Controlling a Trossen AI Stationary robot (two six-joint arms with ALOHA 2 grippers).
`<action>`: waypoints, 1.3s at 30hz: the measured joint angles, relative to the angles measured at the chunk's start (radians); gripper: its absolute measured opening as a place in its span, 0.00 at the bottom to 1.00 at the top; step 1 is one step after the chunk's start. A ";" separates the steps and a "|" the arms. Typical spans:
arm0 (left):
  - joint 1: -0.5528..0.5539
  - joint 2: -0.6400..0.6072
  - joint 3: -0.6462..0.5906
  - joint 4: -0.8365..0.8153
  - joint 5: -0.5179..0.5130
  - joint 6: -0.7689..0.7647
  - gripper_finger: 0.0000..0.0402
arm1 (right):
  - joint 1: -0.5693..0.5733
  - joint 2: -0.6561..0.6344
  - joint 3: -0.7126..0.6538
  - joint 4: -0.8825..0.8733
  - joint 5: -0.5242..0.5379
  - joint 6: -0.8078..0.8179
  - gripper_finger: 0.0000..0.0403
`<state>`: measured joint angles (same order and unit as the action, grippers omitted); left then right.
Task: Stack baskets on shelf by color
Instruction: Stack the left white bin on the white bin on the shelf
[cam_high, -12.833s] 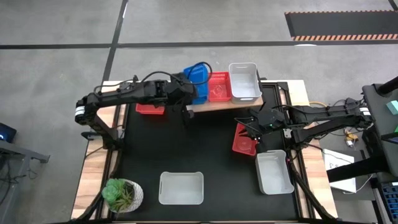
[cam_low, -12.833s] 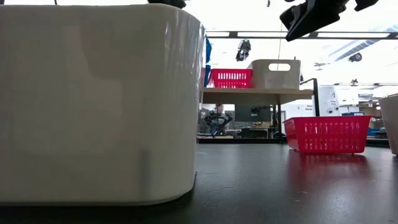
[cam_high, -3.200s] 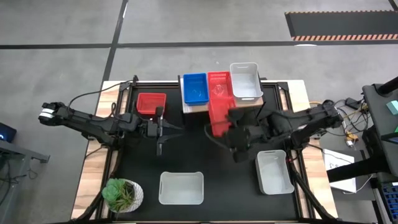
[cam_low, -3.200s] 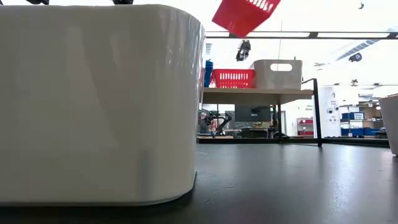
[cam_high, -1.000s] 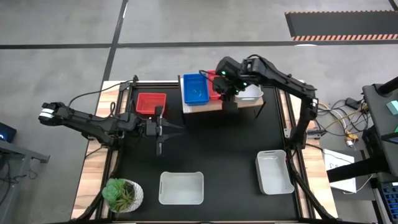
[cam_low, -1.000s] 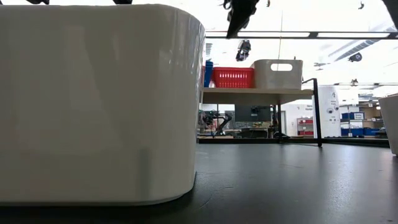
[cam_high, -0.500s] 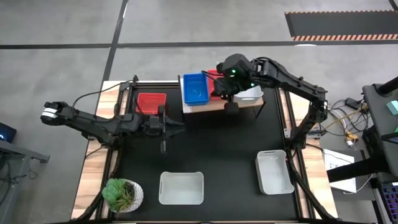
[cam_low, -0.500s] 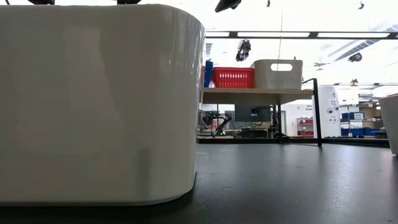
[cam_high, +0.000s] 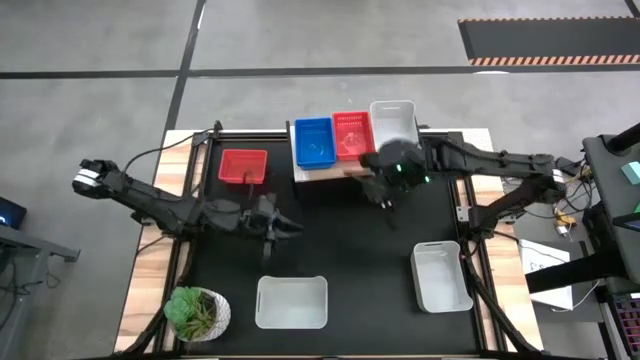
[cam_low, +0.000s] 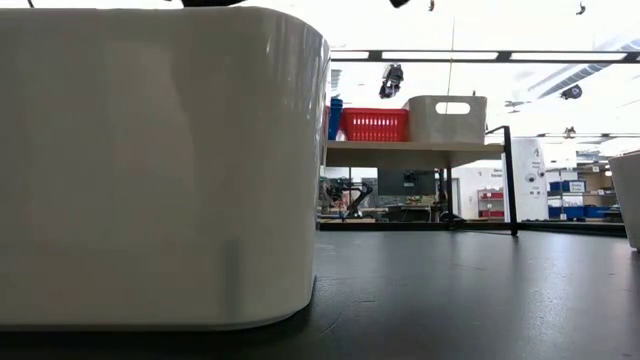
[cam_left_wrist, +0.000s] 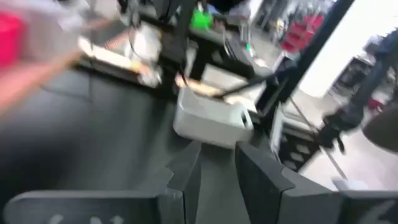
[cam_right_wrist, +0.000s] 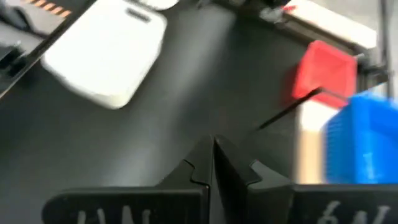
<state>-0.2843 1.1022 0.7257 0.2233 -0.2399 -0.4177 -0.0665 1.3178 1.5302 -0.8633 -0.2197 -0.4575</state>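
Observation:
On the light-wood shelf (cam_high: 345, 168) at the table's far side stand a blue basket (cam_high: 314, 142), a red basket (cam_high: 350, 135) and a white basket (cam_high: 393, 128) side by side. Another red basket (cam_high: 243, 166) rests on the table left of the shelf. Two white baskets (cam_high: 291, 302) (cam_high: 441, 277) sit near the front edge. My right gripper (cam_right_wrist: 213, 163) is shut on nothing, just in front of the shelf (cam_high: 388, 205). My left gripper (cam_left_wrist: 217, 169) is open and bare over the table's middle left (cam_high: 288, 226).
A potted green plant (cam_high: 195, 312) stands at the near left corner. The near white basket (cam_low: 160, 170) fills the left half of the low view. Bare black table top (cam_high: 350, 250) lies between the two grippers and the front baskets.
My right gripper has drawn back from above the red basket on the shelf toward the table's near edge and now hangs in front of the shelf. My left gripper has shifted a little toward the near and right edges and has turned.

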 joint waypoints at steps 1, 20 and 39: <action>-0.019 0.013 0.006 -0.023 0.000 -0.018 0.21 | 0.016 -0.022 -0.048 0.015 -0.001 0.010 0.02; -0.224 0.424 0.387 -0.841 0.412 -0.417 0.21 | 0.210 -0.177 -0.516 0.390 0.012 0.110 0.02; -0.046 0.487 0.470 -1.147 0.028 -0.013 0.21 | 0.291 -0.094 -0.547 0.504 0.068 0.150 0.02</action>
<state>-0.3304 1.5892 1.1957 -0.9239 -0.2118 -0.4307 0.2249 1.2234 0.9831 -0.3594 -0.1521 -0.3076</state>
